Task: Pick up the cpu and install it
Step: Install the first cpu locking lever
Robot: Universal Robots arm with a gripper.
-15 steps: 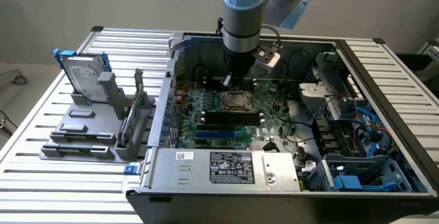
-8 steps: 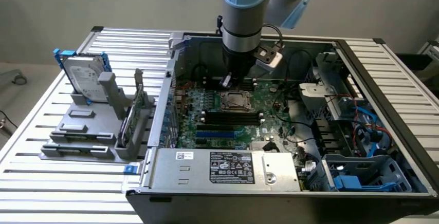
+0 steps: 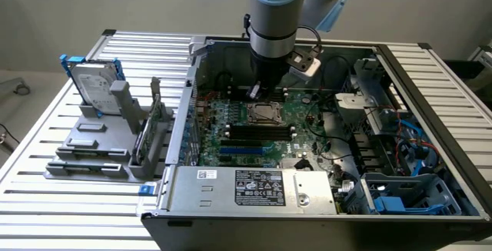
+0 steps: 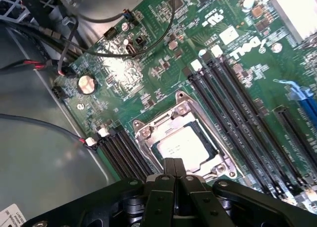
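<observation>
Hovering clenched and empty, gripper (image 4: 172, 168) just above the socket (image 4: 184, 143) on the green motherboard (image 4: 124, 78) — fingers pressed together. Seated flat inside that metal frame, cpu (image 4: 182, 147), silver top up. Standing well apart on the grey rack outside the case — hard drive (image 3: 96, 87).

This looks like a robotics lab or test workshop set up for computer assembly. An open desktop computer case (image 3: 323, 147) lies on a surface (image 3: 46, 205) built of ribbed aluminium slats, its green motherboard (image 3: 261, 130) exposed beneath an industrial robot arm (image 3: 275, 15). Beside the case, a grey fixture rack (image 3: 100, 147) holds a hard drive (image 3: 96, 87) upright. Plain pale walls (image 3: 115, 3) stand behind the setup.
</observation>
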